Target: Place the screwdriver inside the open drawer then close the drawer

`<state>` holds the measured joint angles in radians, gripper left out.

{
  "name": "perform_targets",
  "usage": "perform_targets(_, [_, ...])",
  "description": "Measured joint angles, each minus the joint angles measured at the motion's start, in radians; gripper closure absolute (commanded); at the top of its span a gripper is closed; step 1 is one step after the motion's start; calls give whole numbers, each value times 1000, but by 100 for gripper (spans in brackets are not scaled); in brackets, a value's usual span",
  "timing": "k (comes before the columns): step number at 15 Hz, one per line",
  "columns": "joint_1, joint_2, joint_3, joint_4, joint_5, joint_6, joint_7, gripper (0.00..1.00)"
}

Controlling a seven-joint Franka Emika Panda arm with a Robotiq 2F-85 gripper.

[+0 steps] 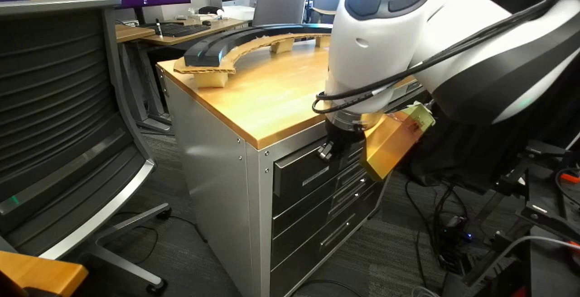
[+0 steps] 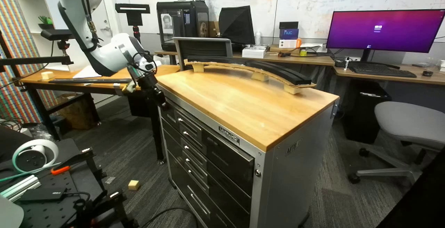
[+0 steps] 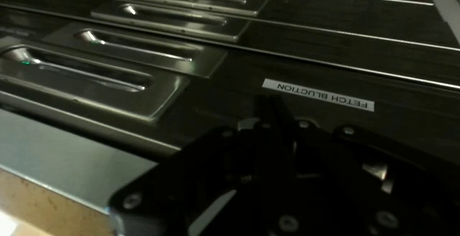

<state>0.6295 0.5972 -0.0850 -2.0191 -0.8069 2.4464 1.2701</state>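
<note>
The drawer [image 1: 297, 177] is the dark, labelled uppermost drawer of the grey cabinet. It also shows in an exterior view [image 2: 227, 153] and in the wrist view [image 3: 230, 92]. Its front stands slightly proud of the cabinet frame, and its inside is hidden. My gripper [image 1: 325, 152] is in front of the drawer, below the wooden top's edge. It also shows in an exterior view [image 2: 163, 103]. In the wrist view the fingertips [image 3: 267, 97] are together with nothing seen between them, near the drawer's white label; contact cannot be told. The screwdriver is hidden or out of view.
A black curved piece on cardboard and foam blocks [image 2: 278, 71] stands on the wooden top [image 2: 226, 96]. An orange-yellow piece [image 1: 392, 141] is fixed beside my wrist. A chair [image 1: 68, 129] stands beside the cabinet. A black equipment table [image 2: 66, 186] stands in front.
</note>
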Motion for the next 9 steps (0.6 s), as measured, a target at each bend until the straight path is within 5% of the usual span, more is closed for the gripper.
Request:
perform_targets(3, [0,32,0,31,-155,-5,75,93])
perform_targets(4, [0,35,4,29,-195,-9,104,71])
perform_targets(9, [-38,34,53,24,-266,-26,171,42])
